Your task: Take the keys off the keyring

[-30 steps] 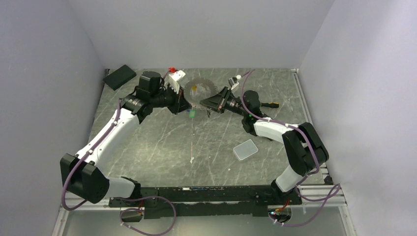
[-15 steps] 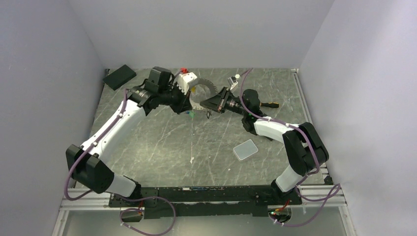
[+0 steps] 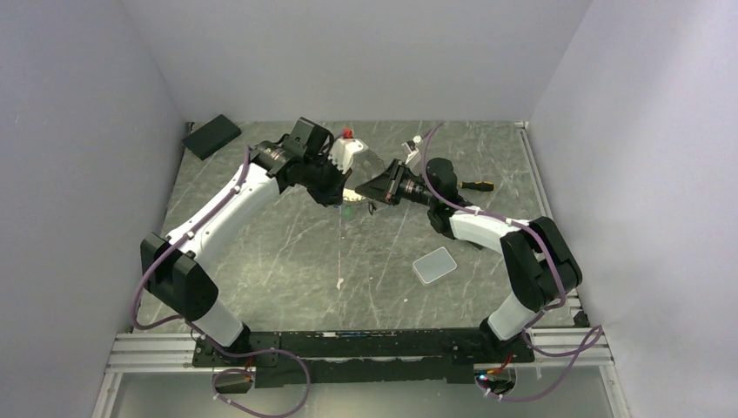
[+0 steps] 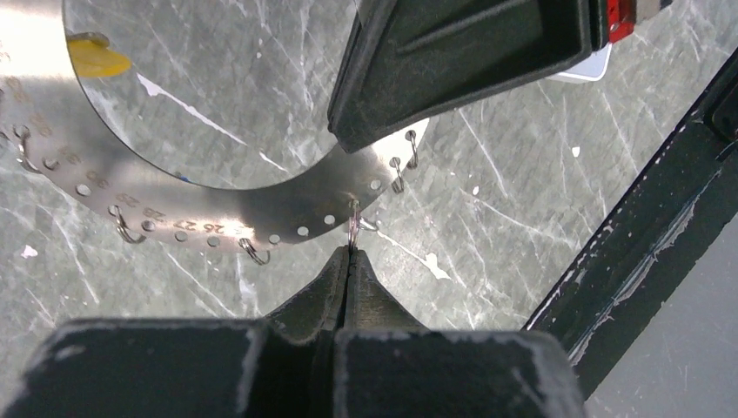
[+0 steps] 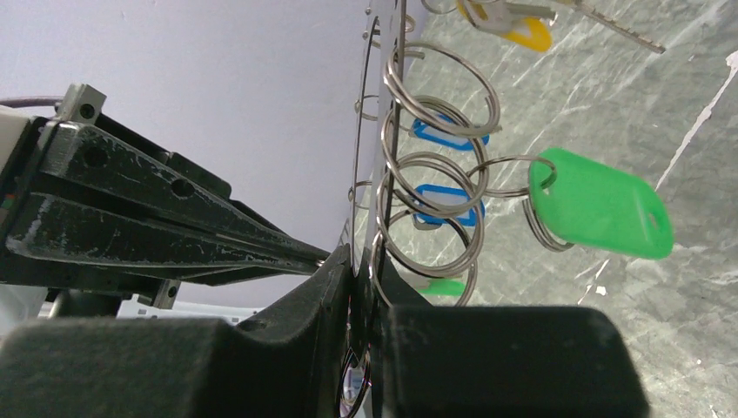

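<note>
While right tool [image 5: 361, 272] pinches keyring [image 4: 218, 218] | left tool [image 4: 351, 259] pinches its split ring [image 4: 352, 226]

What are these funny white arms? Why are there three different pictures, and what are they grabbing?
They are two robot arms bolted to a table. One picture looks down from above. The other two come from little cameras on each arm's wrist, so you see the claws up close. The right claw pinches a big flat metal keyring by its edge. Small rings hang from its holes, carrying keys and coloured tags, like the green tag. The left claw is shut on one small ring. A pad and a black box lie on the table.
</note>
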Robot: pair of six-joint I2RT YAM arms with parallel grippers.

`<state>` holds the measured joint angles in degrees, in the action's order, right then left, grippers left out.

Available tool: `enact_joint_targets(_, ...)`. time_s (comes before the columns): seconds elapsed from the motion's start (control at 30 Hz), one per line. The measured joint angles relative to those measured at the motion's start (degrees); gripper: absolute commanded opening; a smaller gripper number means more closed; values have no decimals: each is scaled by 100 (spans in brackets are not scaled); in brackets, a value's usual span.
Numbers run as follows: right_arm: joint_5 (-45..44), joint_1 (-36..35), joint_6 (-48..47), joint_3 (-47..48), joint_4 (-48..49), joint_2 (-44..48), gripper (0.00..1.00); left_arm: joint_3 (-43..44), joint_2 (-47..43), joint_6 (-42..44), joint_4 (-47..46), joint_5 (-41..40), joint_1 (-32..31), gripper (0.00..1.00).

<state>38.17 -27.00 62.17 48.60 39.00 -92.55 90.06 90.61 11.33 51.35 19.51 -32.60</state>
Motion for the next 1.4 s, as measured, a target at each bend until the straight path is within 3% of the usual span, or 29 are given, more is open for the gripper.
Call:
enact_joint_targets(0.33,22,11,63,33,-20,2,0,138,140,-2,229,-149,-57,0)
enact_joint_targets(0.57,-92,50,-31,136,-111,2,0,1392,1064,24,1064,-334,-90,0)
enact_joint_targets(0.87,-94,57,-42,260,-289,2,0,1615,1113,155,1250,42,-76,51)
enact_joint_targets(1.0,-31,133,166,295,-140,0,0,883,435,70,568,756,295,54)
enact_joint_targets(1.13,9,188,461,297,127,0,0,-365,-625,-328,-647,1716,1344,55)
enact_joint_targets(1.23,76,208,684,299,378,-2,0,-732,-920,-595,-1290,2188,1801,56)
enact_joint_targets(1.4,92,216,927,275,955,-2,0,-1491,-988,-1963,-2734,3211,1980,62)
